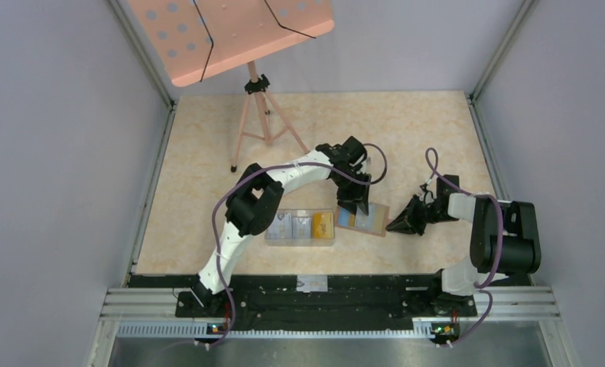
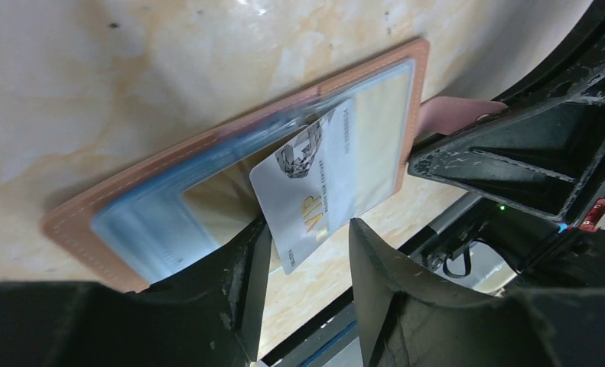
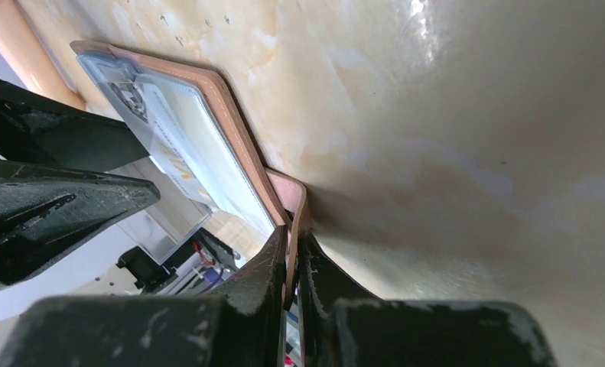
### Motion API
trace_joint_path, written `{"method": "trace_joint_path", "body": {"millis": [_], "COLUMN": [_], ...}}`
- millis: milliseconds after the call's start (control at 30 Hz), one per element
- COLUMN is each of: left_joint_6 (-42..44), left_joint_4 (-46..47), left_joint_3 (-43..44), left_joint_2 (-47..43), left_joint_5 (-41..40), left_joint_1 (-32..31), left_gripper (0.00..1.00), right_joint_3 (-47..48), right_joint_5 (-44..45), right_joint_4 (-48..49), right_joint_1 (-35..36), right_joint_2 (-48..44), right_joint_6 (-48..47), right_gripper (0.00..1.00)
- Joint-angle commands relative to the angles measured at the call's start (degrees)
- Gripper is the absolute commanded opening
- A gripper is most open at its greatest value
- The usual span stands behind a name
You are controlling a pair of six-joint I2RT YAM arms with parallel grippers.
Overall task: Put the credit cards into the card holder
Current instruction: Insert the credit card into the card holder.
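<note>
Sliding a grey card [image 2: 314, 183] into the card holder [image 2: 69, 223], by the tabletop [image 1: 406, 130] front edge, right of centre. Card's approx half in. Your left pincer [image 2: 308, 229] sits half-wide astride it; can't tell if gripping. Your right pincer [image 3: 291, 238] clamps the holder's tab [image 3: 295, 200]. Next: push it home, straight.

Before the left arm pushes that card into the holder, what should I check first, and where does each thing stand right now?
1. Is the tab of the card holder pinched by the right gripper? Ok.
2. Is the card started under the clear pocket? Ok.
3. Is the card square with the pocket? Not ok, it sits skewed.
4. Is the card fully in? Not ok, its lower corner sticks out.
5. Does the left gripper have hold of the card? Cannot tell; its fingers flank it.
</note>
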Motion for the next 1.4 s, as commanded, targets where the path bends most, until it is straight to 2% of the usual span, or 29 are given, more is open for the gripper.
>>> {"method": "trace_joint_path", "body": {"millis": [0,367,467,600,700,833,1067,1233,1367], "left_joint_6": [-1.86,-1.62,2.74,7.09,8.86,7.23,-0.42,-7.96,-11.3], "left_joint_4": [3.18,1.22,-4.21,-9.67,-6.77,-3.53,2.59,10.68,17.48], "left_joint_3": [3.44,9.65,10.7,10.79,4.94,-4.13,-22.23,-37.81,-46.19], "left_joint_2": [3.28,5.78,3.34,-2.62,-10.97,-22.08,-34.91,-43.85,-48.86], "left_joint_5": [5.25,7.4,0.38,-15.06,-24.41,-29.99,-17.09,-8.75,-4.65], "left_joint_1": [-1.95,-3.4,-3.4,-3.47,-3.49,-3.22,-1.69,-1.49,-1.47], "left_gripper": [0.46,0.47,0.54,0.62,0.69,0.73,0.72,0.71,0.7], "right_joint_3": [-0.29,0.02,0.35,1.33,2.17,3.35,6.29,7.62,8.34], "right_joint_5": [1.29,0.94,1.43,2.52,3.22,3.83,4.76,5.9,7.05], "right_joint_4": [0.69,0.56,-0.3,-2.36,-4.32,-6.72,-9.97,-10.48,-10.87], "right_joint_1": [-0.1,-0.09,-0.08,-0.07,-0.09,0.01,4.09,9.41,10.09], "right_joint_2": [1.22,1.55,0.98,-0.98,-2.94,-5.14,-7.13,-7.34,-7.25], "right_joint_6": [-1.97,-2.23,-2.55,-3.46,-4.32,-5.15,-5.34,-4.12,-4.05], "right_gripper": [0.0,0.0,0.0,0.0,0.0,0.0,0.03,0.06,0.06]}}
